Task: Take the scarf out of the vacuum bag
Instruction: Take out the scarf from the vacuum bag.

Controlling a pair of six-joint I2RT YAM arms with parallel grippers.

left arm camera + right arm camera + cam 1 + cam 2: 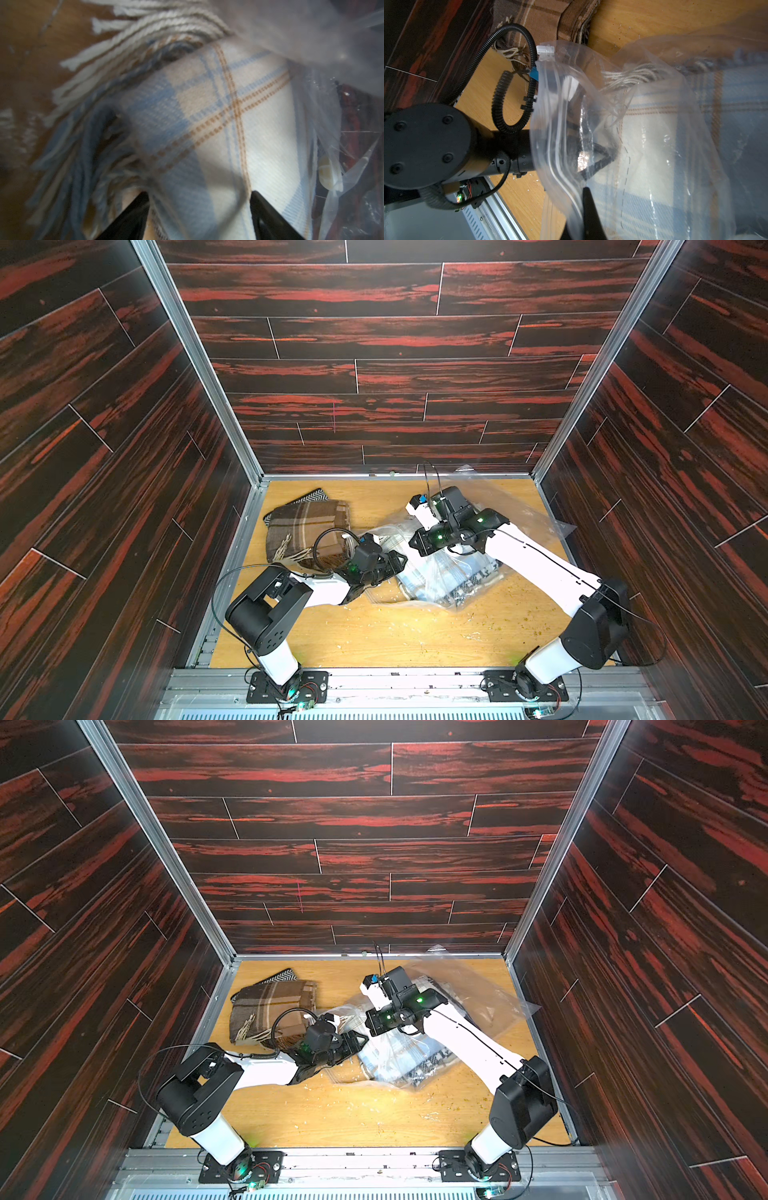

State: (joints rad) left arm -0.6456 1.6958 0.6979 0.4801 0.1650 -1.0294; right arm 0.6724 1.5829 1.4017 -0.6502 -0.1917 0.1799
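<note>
The vacuum bag (523,506) (482,990) lies crumpled on the right half of the wooden table. Inside it is a folded blue-and-white plaid scarf (436,572) (399,1056) with fringes. My right gripper (415,545) (586,199) is shut on the bag's zip-seal edge (560,116) and holds the mouth up. My left gripper (399,562) (362,1040) reaches into that mouth. In the left wrist view its jaws (199,194) stand apart with a fold of the scarf (207,124) between the fingertips.
A folded brown plaid scarf (307,526) lies at the back left on a black-and-white herringbone cloth (309,494). A black-and-white patterned cloth (471,589) also sits in the bag. Crumbs dot the table (415,635). Dark panelled walls enclose three sides.
</note>
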